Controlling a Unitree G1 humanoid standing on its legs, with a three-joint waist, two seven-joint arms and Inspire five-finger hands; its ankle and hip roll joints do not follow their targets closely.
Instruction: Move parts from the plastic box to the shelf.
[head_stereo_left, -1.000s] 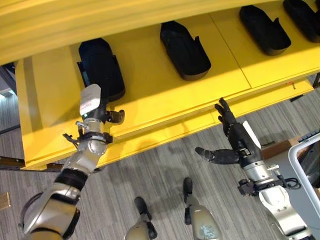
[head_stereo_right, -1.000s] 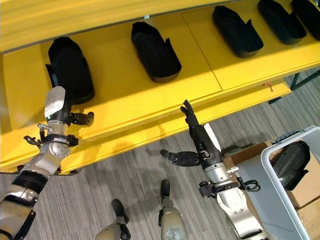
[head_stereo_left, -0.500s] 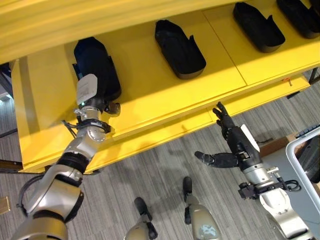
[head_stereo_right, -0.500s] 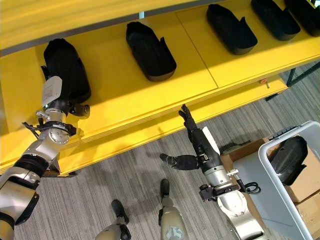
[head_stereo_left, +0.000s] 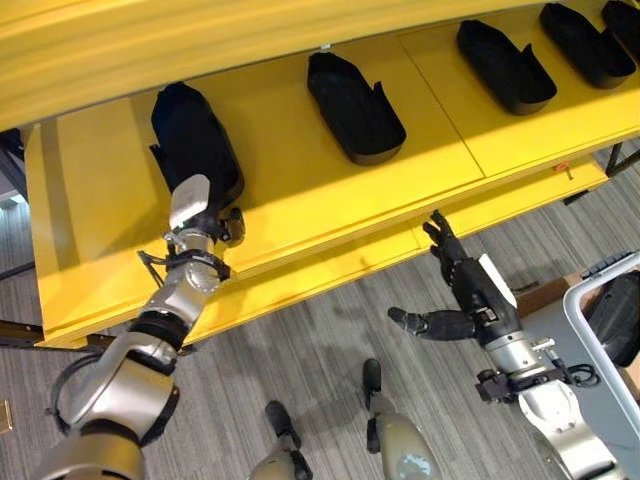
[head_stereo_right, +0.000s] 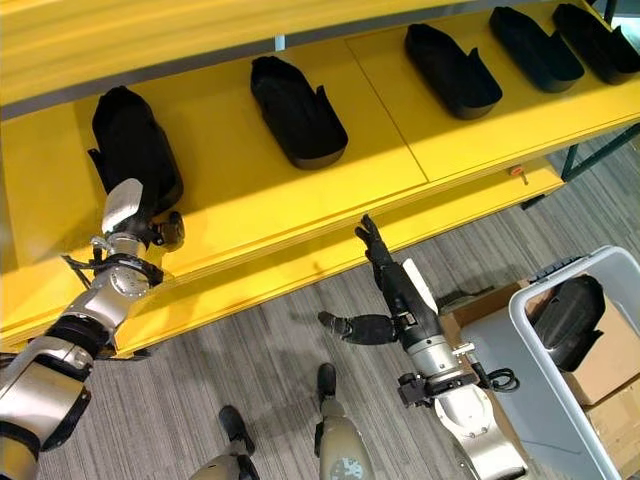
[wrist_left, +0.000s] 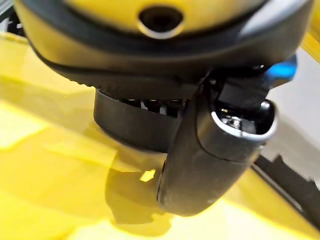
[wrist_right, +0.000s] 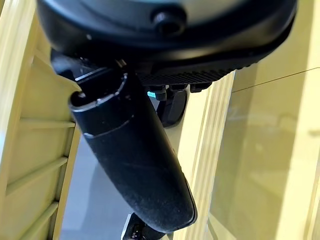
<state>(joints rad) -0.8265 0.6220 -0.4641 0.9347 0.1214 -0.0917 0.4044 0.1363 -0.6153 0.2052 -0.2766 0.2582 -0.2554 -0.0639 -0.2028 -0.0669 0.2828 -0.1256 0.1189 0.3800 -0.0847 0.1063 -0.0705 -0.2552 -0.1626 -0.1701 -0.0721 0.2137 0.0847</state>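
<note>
Yellow shelf (head_stereo_left: 300, 200) spanning the far side, with a row of black moulded parts laid along it. The leftmost part (head_stereo_left: 195, 140) lies at the shelf's left end; the left hand (head_stereo_left: 200, 215) hovers over the shelf board at that part's near end, seemingly touching it. Its fingers are hidden against the part, so whether they grip cannot be told. Likely fault: a careless pull-back drags the part toward the shelf's near edge — it could tip off. Second part (head_stereo_left: 353, 105) lies well apart, to the right. Plastic box (head_stereo_right: 560, 390) at near right holds another dark part (head_stereo_right: 567, 318). Right hand (head_stereo_right: 395, 300) hovers in front of the shelf lip, fingers straight and spread, thumb out, empty — the shelf's front edge stands just beyond its fingertips.
</note>
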